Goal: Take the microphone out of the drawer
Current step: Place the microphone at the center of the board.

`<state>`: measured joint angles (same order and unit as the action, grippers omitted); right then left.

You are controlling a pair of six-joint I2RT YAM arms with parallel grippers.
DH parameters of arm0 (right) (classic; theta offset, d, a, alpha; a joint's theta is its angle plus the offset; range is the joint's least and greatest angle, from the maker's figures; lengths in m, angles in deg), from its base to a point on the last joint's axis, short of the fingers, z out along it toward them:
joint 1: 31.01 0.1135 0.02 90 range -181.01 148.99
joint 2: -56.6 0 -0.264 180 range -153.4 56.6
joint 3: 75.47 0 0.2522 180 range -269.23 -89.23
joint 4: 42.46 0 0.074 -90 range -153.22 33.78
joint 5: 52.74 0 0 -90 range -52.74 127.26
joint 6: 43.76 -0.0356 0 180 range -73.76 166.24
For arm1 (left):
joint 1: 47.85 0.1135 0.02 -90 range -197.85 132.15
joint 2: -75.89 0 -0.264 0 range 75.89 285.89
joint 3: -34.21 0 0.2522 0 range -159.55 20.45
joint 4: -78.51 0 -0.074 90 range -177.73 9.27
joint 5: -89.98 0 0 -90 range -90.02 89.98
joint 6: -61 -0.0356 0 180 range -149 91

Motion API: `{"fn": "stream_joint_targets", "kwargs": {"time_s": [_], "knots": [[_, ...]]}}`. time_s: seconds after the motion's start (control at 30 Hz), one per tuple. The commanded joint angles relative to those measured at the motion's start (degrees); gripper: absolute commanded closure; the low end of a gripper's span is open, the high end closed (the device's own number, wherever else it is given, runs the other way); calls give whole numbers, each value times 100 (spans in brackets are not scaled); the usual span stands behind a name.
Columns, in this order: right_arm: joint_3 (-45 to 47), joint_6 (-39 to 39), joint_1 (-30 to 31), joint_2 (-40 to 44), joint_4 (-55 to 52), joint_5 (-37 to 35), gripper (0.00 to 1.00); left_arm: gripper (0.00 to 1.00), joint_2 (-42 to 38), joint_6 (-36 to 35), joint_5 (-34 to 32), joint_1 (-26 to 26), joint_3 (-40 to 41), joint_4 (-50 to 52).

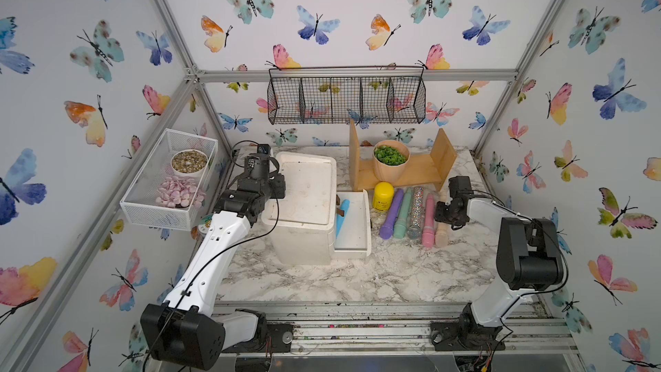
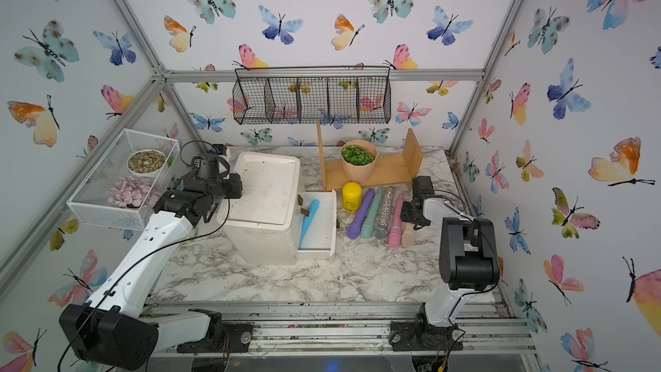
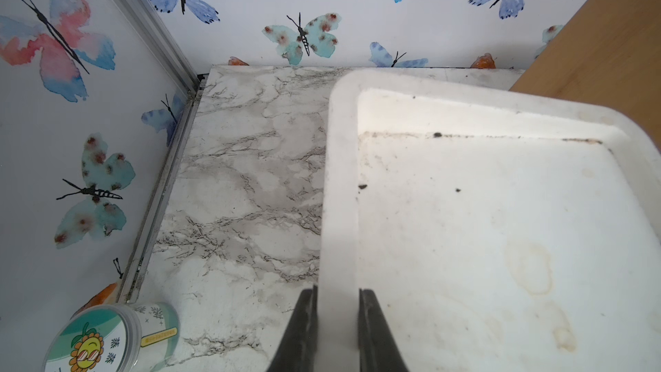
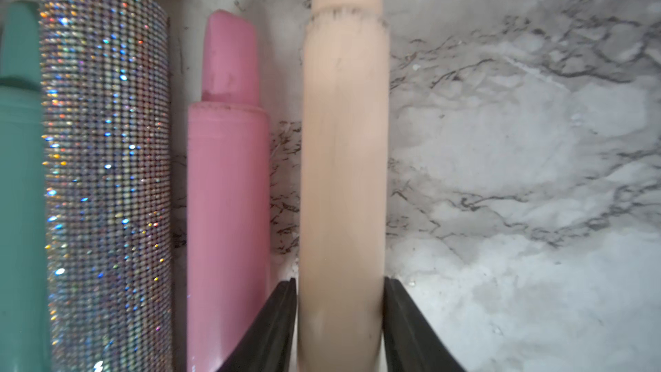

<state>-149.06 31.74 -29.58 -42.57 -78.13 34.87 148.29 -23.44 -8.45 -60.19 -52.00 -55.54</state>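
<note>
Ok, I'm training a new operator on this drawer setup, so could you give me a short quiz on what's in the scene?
1. Which colour is the microphone lying in the open drawer? A pink, B blue, C purple.
2. True or false: the left hand clamps the rim of the white drawer unit.
3. How many microphones lie in a row on the marble table next to the yellow jar?
Key: 1 B. 2 True. 3 Five: purple, teal, glittery, pink, beige.
</note>
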Motion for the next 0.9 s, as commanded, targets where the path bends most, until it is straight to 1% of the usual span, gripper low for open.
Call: {"fn": "stream_joint_targets", "kwargs": {"time_s": [0.0,0.27,0.47,0.57,0.67,0.77,0.87], "knots": [[-207,-79,-11,-8,-246,238,53,100,249,190,-2,3,-31,137],[-574,-132,-11,462,-555,244,51,100,188,182,-52,8,28,201],[-905,-192,-9,984,-728,558,50,100,191,217,-1,3,28,244],[-950,-300,-11,1328,-657,950,47,100,176,217,-27,3,46,264],[-951,-492,-10,1673,-511,1528,44,100,164,230,-36,3,55,262],[-890,-797,-11,1944,-271,2211,44,100,171,252,11,3,64,253],[-706,-1274,-3,2129,106,3054,44,100,211,278,82,3,42,244]]}}
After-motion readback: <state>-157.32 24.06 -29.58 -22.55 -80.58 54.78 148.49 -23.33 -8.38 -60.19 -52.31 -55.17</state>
